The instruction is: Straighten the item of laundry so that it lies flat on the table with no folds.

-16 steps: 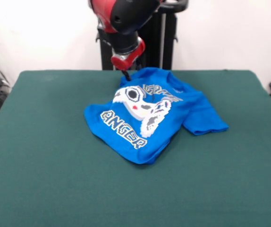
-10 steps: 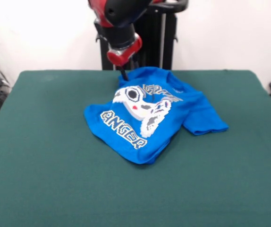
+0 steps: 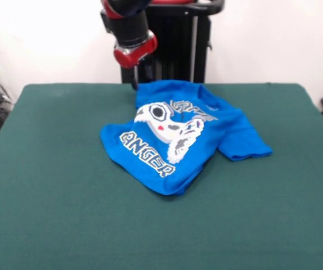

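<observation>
Below pincer (image 3: 134, 85), crumpled T-shirt (image 3: 178, 135), apart

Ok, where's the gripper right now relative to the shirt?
In the front view the gripper hangs just off the T-shirt's far-left edge, over the green table.

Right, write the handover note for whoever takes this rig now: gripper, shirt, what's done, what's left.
Gripper: low over the table at the shirt's far edge; open, and no cloth seems lifted.
T-shirt: mid-table, crumpled, print side up, lettering partly folded under, one sleeve sticking out to the picture's right.
Done: nothing visibly flattened.
Left: spread the body and both sleeves until no folds remain.
</observation>
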`<state>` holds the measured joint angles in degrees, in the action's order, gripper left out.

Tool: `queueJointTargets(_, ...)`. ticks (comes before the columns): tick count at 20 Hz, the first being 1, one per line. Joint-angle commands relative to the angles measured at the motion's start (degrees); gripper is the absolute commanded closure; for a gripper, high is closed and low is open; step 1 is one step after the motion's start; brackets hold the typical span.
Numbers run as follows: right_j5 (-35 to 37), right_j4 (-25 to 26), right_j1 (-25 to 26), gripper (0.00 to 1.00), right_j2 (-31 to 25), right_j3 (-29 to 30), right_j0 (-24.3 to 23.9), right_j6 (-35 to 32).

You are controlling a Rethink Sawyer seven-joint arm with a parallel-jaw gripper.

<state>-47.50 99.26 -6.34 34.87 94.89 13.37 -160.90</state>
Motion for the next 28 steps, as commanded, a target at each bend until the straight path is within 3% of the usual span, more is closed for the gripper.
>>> queueJointTargets(1,6.8,1.8,0.9,0.0,-6.7,0.4,-1.1,13.9)
queueJointTargets(11,9.0,4.4,2.3,0.0,-8.4,0.4,-0.7,10.4)
queueJointTargets(17,7.4,6.5,-2.6,0.0,-4.4,0.4,2.0,6.1)
queueJointTargets(24,2.8,12.7,-3.9,0.0,1.2,-7.3,4.4,-4.9)
queueJointTargets(28,3.6,13.6,-3.9,0.0,0.5,-10.7,2.4,-4.1)
